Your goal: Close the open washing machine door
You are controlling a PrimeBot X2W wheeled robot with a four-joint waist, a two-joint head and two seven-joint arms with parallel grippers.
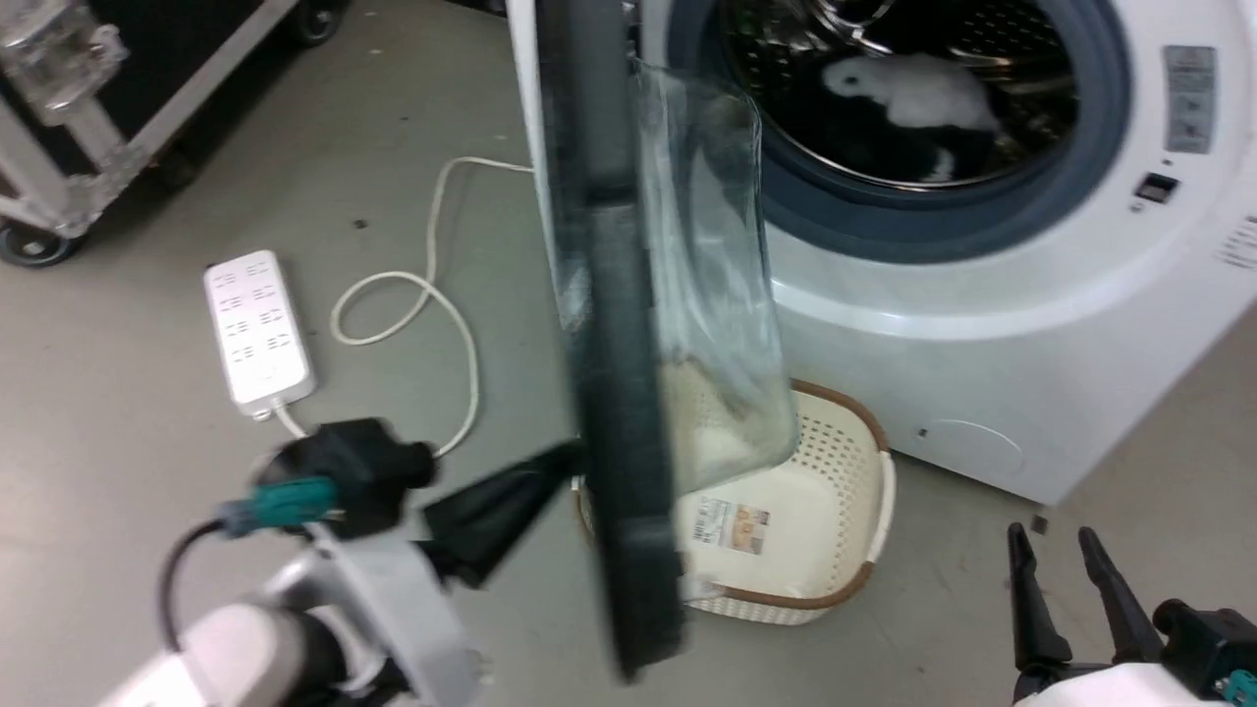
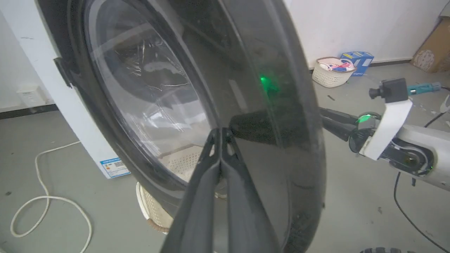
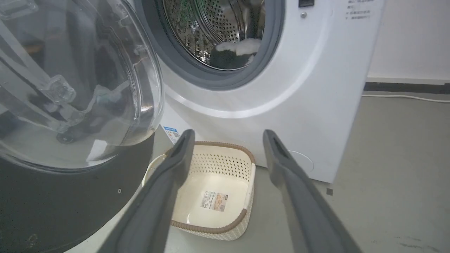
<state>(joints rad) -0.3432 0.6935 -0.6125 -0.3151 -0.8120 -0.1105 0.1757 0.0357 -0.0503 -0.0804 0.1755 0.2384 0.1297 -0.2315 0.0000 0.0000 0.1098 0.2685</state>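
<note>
Half-open washing machine door (image 1: pixel 628 393), closing unfinished | left end effector (image 2: pixel 221 135) pressed together against its outer face | right end effector (image 3: pixel 228 138) spread, idle

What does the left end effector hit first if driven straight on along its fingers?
The washing machine door. The left end effector, fingers together, points at the door's glossy black outer face with its tips at or almost on it. Whether they actually touch is unclear. Nothing lies between.
</note>
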